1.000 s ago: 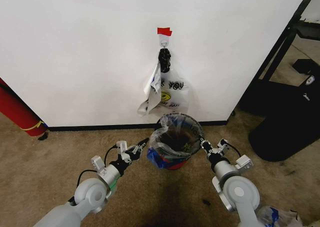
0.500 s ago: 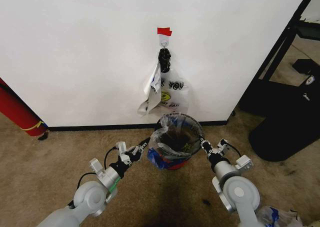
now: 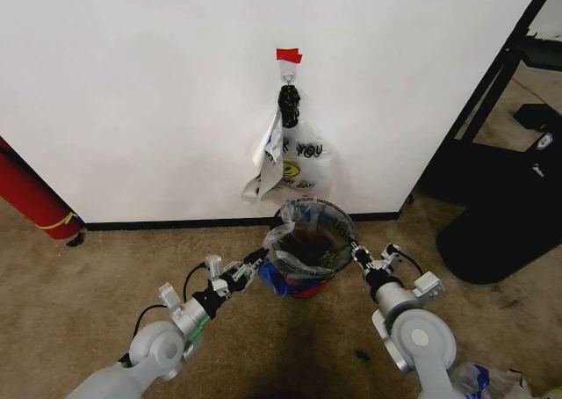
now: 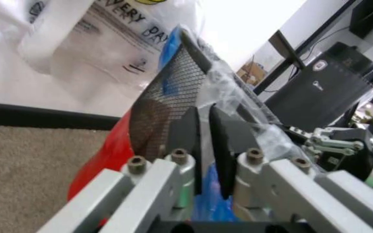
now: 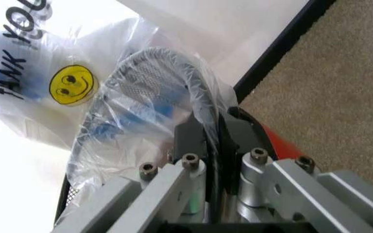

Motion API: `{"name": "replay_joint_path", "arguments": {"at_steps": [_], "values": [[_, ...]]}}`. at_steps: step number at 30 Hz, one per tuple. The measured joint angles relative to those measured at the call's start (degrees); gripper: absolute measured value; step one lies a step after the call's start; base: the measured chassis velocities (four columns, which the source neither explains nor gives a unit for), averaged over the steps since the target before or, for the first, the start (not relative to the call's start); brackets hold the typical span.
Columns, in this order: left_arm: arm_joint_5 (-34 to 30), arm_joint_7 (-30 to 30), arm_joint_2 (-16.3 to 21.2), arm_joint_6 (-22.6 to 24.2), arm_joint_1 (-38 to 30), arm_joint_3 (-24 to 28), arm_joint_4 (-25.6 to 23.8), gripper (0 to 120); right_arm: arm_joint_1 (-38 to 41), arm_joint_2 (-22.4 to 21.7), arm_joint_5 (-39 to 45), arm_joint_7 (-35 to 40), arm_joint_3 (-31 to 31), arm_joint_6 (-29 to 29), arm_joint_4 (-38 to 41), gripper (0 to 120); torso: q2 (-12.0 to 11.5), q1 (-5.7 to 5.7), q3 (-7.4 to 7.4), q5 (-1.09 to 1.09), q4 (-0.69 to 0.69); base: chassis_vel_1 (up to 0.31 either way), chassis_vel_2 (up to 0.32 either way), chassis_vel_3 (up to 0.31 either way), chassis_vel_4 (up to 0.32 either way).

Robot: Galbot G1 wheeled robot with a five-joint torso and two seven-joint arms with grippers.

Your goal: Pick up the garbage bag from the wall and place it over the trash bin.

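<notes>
While a red cylinder point(image 3: 31, 195) leans at the far left edge, cut off by the frame, the white wall point(image 3: 158, 91) with its black baseboard point(image 3: 176, 224) runs behind everything. On the brown carpet point(image 3: 79, 285), the left tool point(image 3: 255, 258) reaches the left side of the trash bin point(image 3: 303, 276), its fingers point(image 4: 185, 141) slightly parted at the crinkled film there. The garbage bag point(image 3: 283, 244) is draped over the bin, clear plastic around the rim and blue patches bunched low at the front, hiding part of the red base. Directly behind, a "THANK YOU" smiley bag point(image 3: 299, 166) hangs from a hook point(image 3: 289, 84) under a piece of red tape point(image 3: 288, 55); its top is knotted into a dark clump hard to make out. The right tool point(image 3: 354, 249) is clamped on the bin's right rim with the bag film. Farther right stand a black frame point(image 3: 492, 83) and a big black rounded object point(image 3: 500, 232), partly cut off.
</notes>
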Motion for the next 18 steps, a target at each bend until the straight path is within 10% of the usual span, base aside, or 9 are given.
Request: {"name": "replay_joint_path", "arguments": {"at_steps": [18], "values": [[1.79, 2.02, 0.12, 0.04, -0.54, 1.07, 0.29, 61, 0.12, 0.46, -0.06, 0.17, 0.22, 0.06, -0.49, 1, 0.00, 0.00, 0.00, 0.00, 0.00, 0.000, 0.000, 0.000, 0.000]]}}
